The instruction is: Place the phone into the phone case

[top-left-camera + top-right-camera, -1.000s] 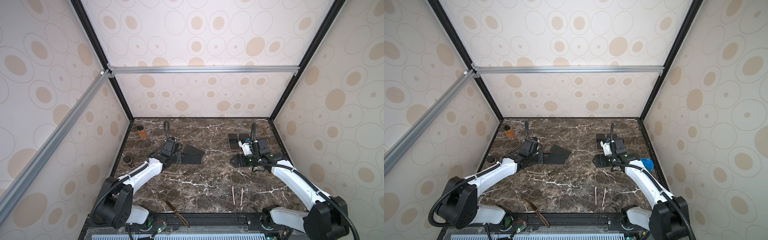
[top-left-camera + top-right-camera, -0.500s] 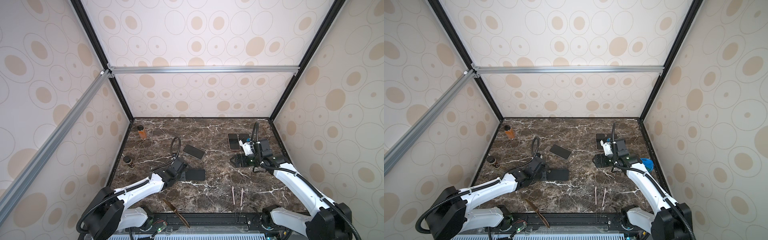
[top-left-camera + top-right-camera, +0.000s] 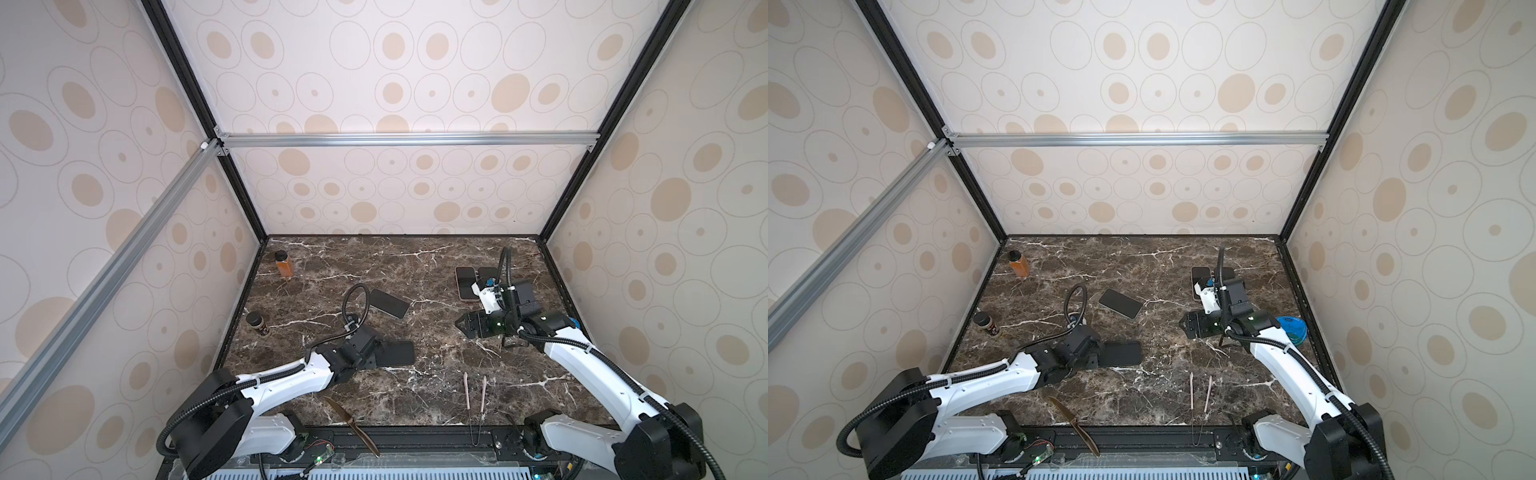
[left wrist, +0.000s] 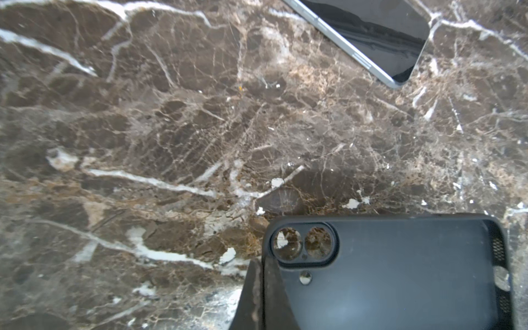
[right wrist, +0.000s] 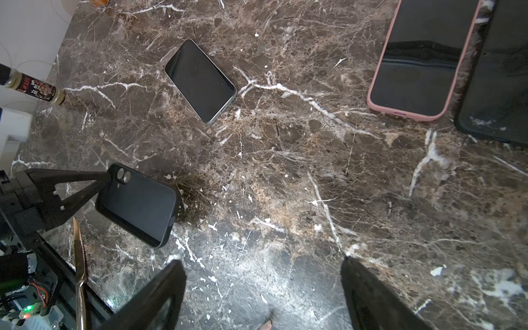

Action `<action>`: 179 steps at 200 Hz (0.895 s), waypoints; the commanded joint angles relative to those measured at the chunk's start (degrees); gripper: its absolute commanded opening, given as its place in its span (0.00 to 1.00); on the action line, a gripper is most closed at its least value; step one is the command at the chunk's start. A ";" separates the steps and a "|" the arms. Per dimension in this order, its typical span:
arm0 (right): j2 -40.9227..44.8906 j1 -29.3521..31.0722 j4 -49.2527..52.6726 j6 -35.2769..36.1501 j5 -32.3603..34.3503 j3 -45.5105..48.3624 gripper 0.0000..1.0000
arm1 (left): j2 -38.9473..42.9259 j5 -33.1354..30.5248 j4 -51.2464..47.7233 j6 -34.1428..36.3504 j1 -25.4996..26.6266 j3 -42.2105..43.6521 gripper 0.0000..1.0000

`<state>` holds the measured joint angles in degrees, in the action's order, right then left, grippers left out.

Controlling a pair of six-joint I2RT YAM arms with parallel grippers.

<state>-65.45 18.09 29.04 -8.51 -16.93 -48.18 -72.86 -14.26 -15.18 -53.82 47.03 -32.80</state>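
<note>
Your left gripper [image 3: 379,357] is clamped shut on the camera-cutout end of the black phone case [image 3: 398,353], which juts out flat toward the middle of the marble table [image 3: 436,399]. In the left wrist view, one finger [image 4: 257,294] bites the case's edge beside the twin lens holes. The phone [image 3: 388,303] lies bare and screen-up farther back, skewed to the table edges and well apart from the case, with open stone between them. Your right gripper [image 3: 460,325] hangs on the right with its jaws spread wide and empty, and its fingers [image 5: 160,294] frame only bare marble. Behind it a pink-cased phone [image 3: 464,283] and a black-cased phone [image 5: 503,85] lie side by side near the back right corner. A knife [image 3: 352,426] overhangs the table's front edge near your left arm. Two thin sticks [image 3: 466,388] lie near the front edge toward the right. An orange bottle [image 3: 284,264] and a dark jar [image 3: 257,324] stand close along the left wall.
</note>
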 commanded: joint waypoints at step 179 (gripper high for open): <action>-3.84 2.83 0.14 1.96 -0.46 0.07 0.88 | -3.93 0.68 5.28 -2.35 2.41 1.18 0.24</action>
<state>-68.47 20.32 29.06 -7.62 -16.93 -48.16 -78.35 -11.86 -8.36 -55.68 48.90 -31.42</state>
